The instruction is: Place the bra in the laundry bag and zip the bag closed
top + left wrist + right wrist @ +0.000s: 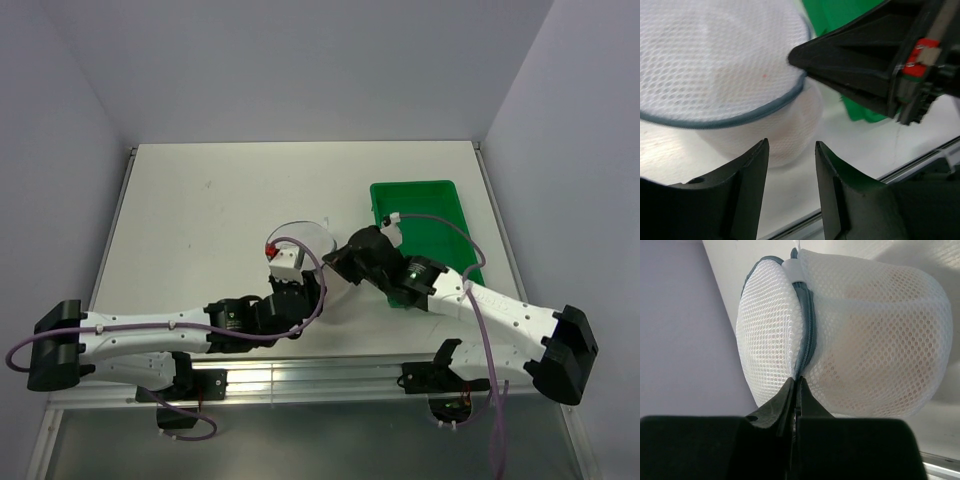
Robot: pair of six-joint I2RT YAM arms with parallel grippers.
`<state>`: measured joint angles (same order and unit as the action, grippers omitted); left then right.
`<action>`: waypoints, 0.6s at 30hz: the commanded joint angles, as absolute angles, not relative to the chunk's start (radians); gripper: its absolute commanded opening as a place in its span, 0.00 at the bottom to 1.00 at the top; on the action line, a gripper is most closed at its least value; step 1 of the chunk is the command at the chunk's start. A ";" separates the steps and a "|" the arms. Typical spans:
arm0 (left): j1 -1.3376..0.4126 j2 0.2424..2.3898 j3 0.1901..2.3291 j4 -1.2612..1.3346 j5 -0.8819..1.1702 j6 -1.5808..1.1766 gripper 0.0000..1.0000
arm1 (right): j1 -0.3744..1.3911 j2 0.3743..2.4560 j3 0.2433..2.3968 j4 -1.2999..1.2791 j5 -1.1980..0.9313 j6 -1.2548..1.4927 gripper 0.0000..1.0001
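Note:
The laundry bag (875, 330) is a white mesh dome with a grey zipper (807, 325) round its rim. It lies near the table's middle (300, 235). A peach tint inside the mesh is the bra (860, 347), seen only through the netting. My right gripper (796, 381) is shut on the zipper at the seam between lid and body. In the left wrist view its black tip (795, 57) touches the rim. My left gripper (790, 150) is open just in front of the bag's lower body (785, 130), with nothing between its fingers.
A green plastic tray (378, 190) stands to the right of the bag, partly under my right arm. The metal rail of the table's near edge (920, 155) runs close behind the left gripper. Both arms crowd together at the bag.

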<state>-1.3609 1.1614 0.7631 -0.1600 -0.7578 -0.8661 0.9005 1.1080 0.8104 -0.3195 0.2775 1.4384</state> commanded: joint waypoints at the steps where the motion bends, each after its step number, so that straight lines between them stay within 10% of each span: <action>1: -1.361 1.155 0.724 0.064 -0.775 -0.832 0.48 | 0.929 1.143 0.926 -0.478 0.362 1.439 0.00; 18: -1.361 1.198 0.739 0.198 -0.816 -0.756 0.53 | 1.022 1.235 1.112 -0.761 0.506 1.568 0.00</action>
<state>-1.3609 1.1683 0.6872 0.1532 -0.7948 -0.7895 1.0122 1.2324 1.0603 -0.6998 0.4488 1.5295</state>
